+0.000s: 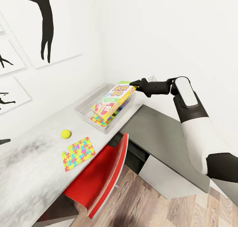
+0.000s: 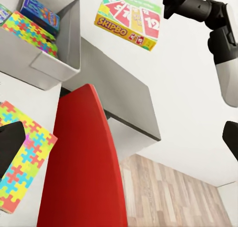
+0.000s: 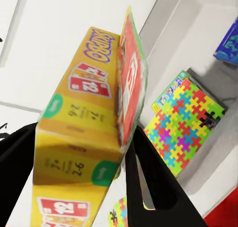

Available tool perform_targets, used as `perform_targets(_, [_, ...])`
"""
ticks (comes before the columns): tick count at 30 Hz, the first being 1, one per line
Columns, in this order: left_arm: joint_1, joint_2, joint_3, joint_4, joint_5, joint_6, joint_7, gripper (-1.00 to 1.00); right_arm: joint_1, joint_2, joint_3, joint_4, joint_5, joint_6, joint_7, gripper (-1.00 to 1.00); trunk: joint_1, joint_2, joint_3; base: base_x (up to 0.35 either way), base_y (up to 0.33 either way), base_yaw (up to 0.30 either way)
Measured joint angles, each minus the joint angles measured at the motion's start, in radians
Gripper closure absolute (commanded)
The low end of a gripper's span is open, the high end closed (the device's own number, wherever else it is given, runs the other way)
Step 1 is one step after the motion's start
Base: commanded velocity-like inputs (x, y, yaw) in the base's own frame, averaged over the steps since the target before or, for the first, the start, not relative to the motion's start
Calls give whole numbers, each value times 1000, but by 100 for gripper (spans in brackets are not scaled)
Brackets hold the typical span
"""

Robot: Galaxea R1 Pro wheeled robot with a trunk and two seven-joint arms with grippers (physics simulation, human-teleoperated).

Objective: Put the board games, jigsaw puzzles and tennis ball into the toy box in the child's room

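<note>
head view: right hand (image 1: pixel 133 84) grips one skip-bo box (image 1: pixel 111 99); one tennis ball (image 1: pixel 66 133)

A glossy red plastic chair (image 1: pixel 99 177) is tucked under the desk's front edge; black-silhouette white wall prints (image 1: pixel 39 22) hang above wood-plank flooring (image 1: pixel 145 204).

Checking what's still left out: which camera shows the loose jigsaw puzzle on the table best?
The head view: the whole jigsaw puzzle lies flat beside the tennis ball. The left wrist view crops it at the frame's edge; the right wrist view catches a sliver.
</note>
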Motion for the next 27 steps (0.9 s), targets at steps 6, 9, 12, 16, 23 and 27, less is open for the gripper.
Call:
perform_targets(6, [0,-11,0,-1,0,0,0,-100,0,1,10,12,1,-49,0,100,0,0,0,21,0,-4])
perform_targets(9, [0,-11,2,-1,0,0,0,-100,-1,7,13,29,0,-55,0,100,0,0,-1,21,0,1])
perform_targets(12, [0,-12,3,-1,0,0,0,-100,-1,17,13,34,-1,-56,0,100,0,0,-3,69,0,36])
perform_targets(16, [0,-12,3,-1,0,0,0,-100,-3,26,14,37,0,-57,0,100,0,0,-9,37,0,64])
perform_targets(23, [0,-12,4,-1,0,0,0,-100,-6,29,14,38,1,-57,0,100,0,0,-20,4,0,72])
perform_targets(27, [0,-12,5,-1,0,0,0,-100,-6,31,14,39,2,-63,0,100,0,0,-26,0,0,73])
